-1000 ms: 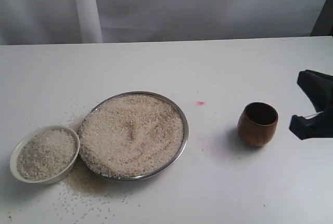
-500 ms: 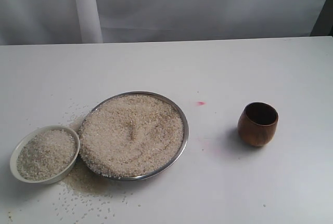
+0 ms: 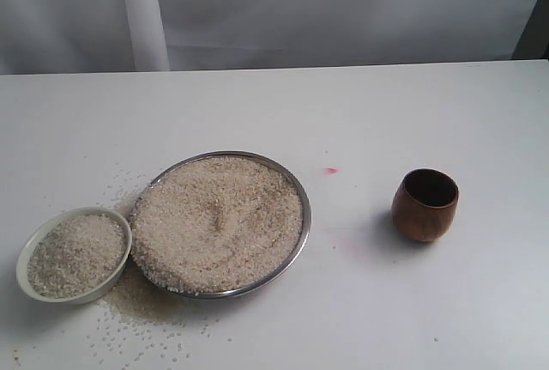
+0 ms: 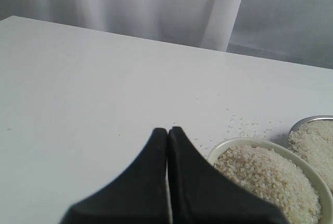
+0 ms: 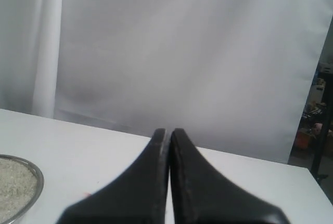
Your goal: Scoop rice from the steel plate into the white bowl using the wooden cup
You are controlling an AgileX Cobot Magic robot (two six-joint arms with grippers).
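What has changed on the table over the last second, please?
The right hand, which was beside the wooden cup at the right edge of the exterior view, has pulled back out of that view, shut and empty. The cup, steel plate, white bowl and rice have not moved.

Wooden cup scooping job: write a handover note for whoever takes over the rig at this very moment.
Left end effector: shut, empty, near the small cream-white ceramic bowl.
Right end effector: shut, empty, outside the exterior view.
Small reddish-brown wooden cup: upright, unheld, on the white table, right of the wide shiny steel plate.
Done: bowl holds a heap of off-white rice; loose grains lie spilled beside it.
To do: plate is full of rice; any further scoop starts by opening and grasping the cup.
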